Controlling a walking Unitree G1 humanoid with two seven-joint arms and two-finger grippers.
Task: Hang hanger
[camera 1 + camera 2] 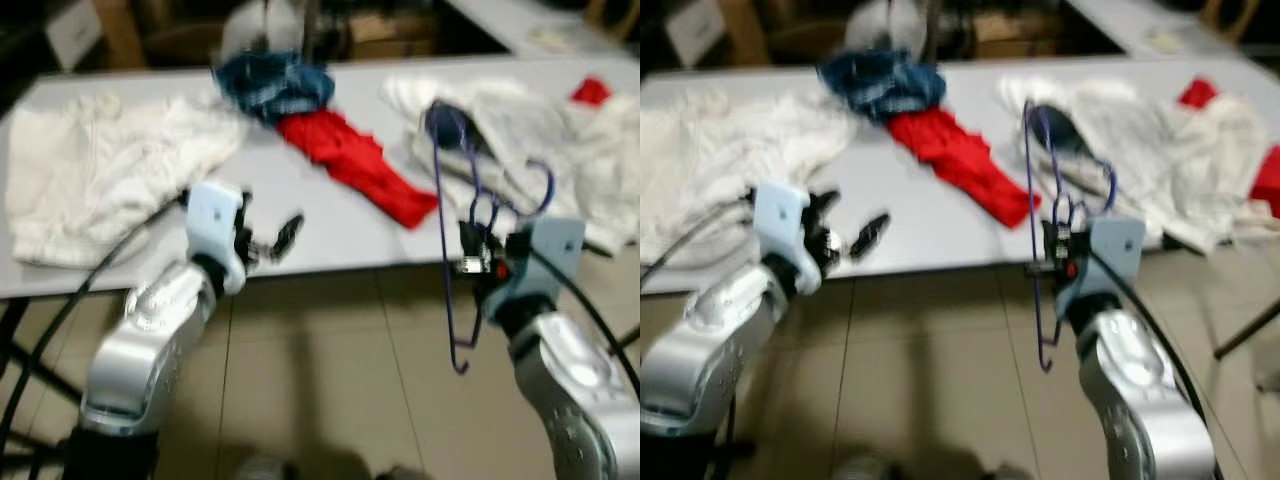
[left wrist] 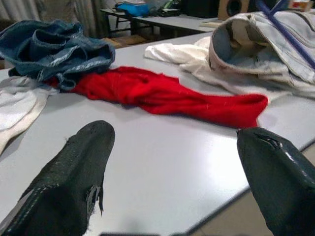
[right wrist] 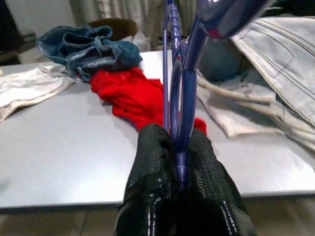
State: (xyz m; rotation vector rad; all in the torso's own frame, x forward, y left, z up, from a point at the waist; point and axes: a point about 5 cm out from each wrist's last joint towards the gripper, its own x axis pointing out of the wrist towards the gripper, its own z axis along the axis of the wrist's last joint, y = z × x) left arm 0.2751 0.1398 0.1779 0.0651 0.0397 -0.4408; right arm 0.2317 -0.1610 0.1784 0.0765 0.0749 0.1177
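The right pincer (image 3: 179,164) is gripping the thin blue wire hanger (image 1: 452,250) at the grey desk (image 1: 330,225) edge, the left pincer (image 1: 268,240) is gaping empty; carrying it steadily should prevent snagging.

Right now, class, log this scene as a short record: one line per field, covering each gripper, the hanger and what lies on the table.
right gripper: shut on the purple hanger, at the table's near edge
left gripper: open, holding nothing, over the near edge
table: grey, strewn with clothes
red garment: centre of table
blue denim garment: behind the red one
white garments: to the robot's left, with more on the right
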